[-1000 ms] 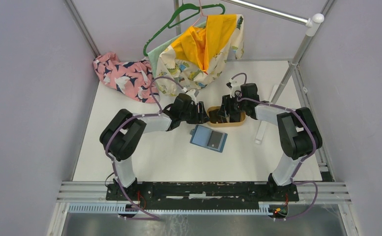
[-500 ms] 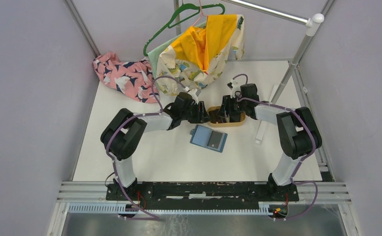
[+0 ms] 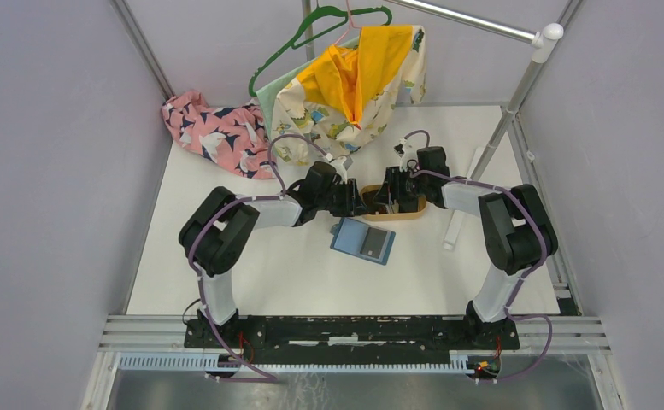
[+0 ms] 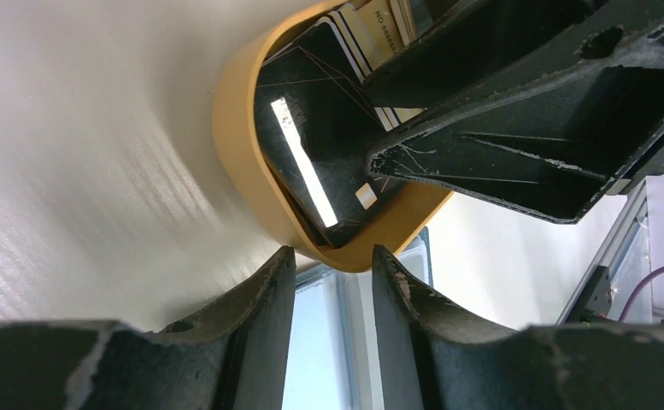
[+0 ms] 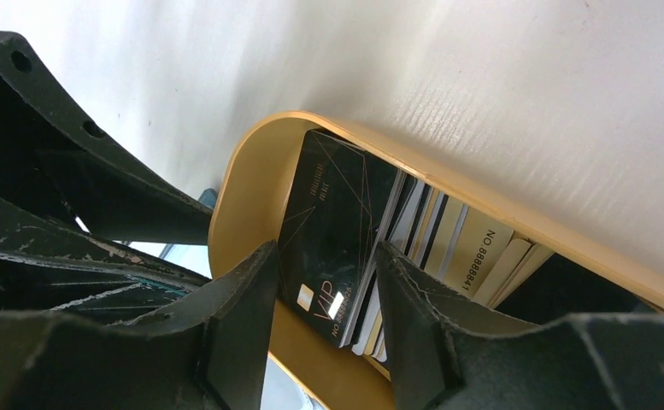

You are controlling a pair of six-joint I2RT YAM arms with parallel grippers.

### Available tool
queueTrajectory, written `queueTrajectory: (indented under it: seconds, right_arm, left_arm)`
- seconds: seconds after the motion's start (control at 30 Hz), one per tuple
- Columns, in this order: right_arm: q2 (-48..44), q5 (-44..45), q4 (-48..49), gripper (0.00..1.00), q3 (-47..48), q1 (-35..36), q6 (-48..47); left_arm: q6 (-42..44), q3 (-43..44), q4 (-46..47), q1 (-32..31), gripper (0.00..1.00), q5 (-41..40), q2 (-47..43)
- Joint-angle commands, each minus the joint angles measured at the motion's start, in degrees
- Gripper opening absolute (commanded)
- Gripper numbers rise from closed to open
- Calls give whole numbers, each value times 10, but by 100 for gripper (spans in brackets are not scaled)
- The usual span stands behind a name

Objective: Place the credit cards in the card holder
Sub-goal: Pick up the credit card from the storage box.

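From above, the teal-blue card holder [image 3: 362, 240] lies flat on the white table [image 3: 251, 265], just in front of the oval tan wooden tray [image 3: 415, 214], with a greyer patch on its top. The left gripper [image 3: 355, 198] sits at the tray's left end and the right gripper [image 3: 385, 195] over the tray, close together

The left wrist view shows the credit cards [image 4: 311, 128] stacked inside the tray: a glossy black one with thin line art on top, and pale striped ones behind it. The left jaws stand apart with the tray's near end between them, their tips at the tray rim

In the right wrist view the black card reads VIP and leans on cream and dark cards. The right jaws flank its lower end; whether they press it I cannot tell
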Motion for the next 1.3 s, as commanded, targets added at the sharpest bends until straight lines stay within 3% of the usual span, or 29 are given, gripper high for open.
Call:
queueTrajectory:
  seconds: [0.0, 0.7, 1.27]
  right_arm:
    - [12, -26, 23, 52, -5, 5, 19]
    - [-34, -132, 122, 44, -40, 1, 106]
    - [15, -99, 74, 44, -30, 0, 86]
  left_arm:
    - [-19, 19, 33, -4, 43, 23, 3]
    - [-26, 19, 40, -5, 41, 26, 10]
    - [-28, 24, 39, -5, 41, 27, 12]
